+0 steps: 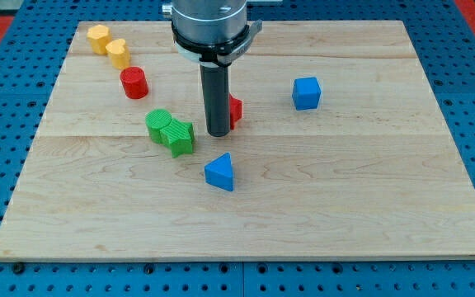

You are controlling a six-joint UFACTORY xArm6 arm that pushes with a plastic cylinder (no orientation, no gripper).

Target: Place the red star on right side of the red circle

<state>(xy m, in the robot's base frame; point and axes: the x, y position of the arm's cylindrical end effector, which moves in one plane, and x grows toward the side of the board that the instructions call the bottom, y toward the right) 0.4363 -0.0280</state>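
Observation:
The red circle point(134, 83) stands on the wooden board at the upper left. The red star point(235, 110) lies near the board's middle, mostly hidden behind my rod; only its right part shows. My tip point(218, 132) rests on the board just left of and in front of the red star, touching or nearly touching it. The star is well to the right of the red circle and a little lower in the view.
Two yellow blocks point(98, 38) point(118, 53) sit at the upper left. A green circle point(158, 124) and a green star point(179, 136) lie left of my tip. A blue triangle point(219, 172) lies below it. A blue cube point(307, 93) lies to the right.

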